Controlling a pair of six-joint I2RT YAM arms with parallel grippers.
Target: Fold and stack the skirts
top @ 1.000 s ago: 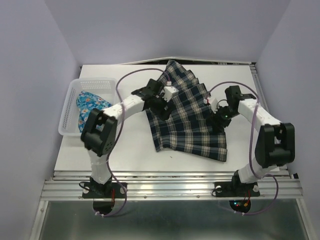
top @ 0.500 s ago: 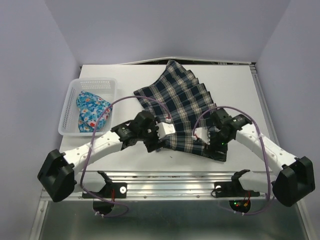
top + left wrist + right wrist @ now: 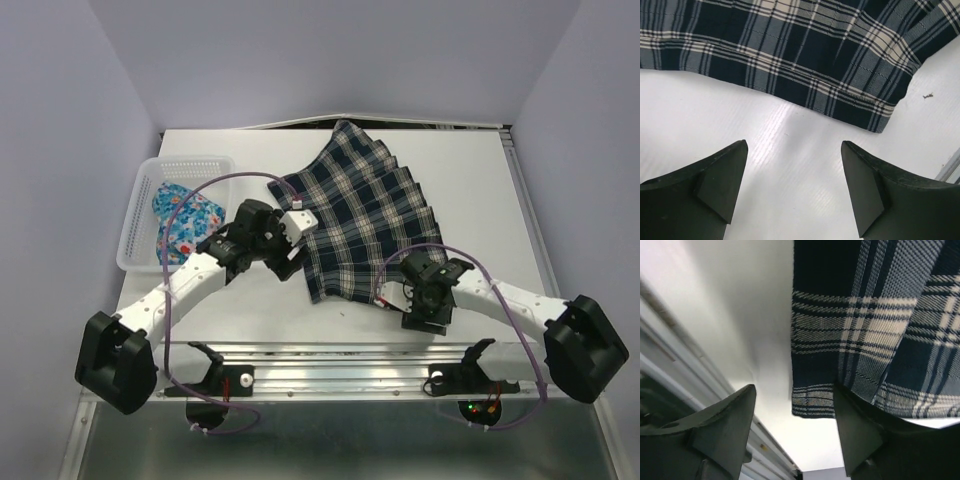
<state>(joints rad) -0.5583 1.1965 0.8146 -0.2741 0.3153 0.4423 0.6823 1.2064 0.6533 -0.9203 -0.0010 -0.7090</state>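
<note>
1. The plaid skirt lies spread flat in the middle of the table. Its narrow end points far and its wide hem points near, so its long axis runs far to near with a slight slant to the right.
2. The right gripper sits low at the near right corner of that hem. Its 2 fingers stand apart, and the hem corner lies in the gap, close against 1 of them. Nothing is pinched.
3. The left gripper hangs just left of the skirt's left edge, toward the near left corner. Its jaws stand wide with only bare table between them. The cloth edge lies just beyond the fingertips, to the right in the scene.
4. By this, the right arm looks nearer to a grasp, since it need only close on the corner. The left arm would have to reach a little to the right to meet the edge before both can lift.
5. The cloth is dark navy and green with white lines, and its pleats fan out toward the hem. It looks layered at the corner, so a pinch may catch only the top layer.
6. The floral skirt, bright blue with red and white flowers, lies crumpled in the white basket at the left. It is well apart from both grippers and not yet folded.
</note>
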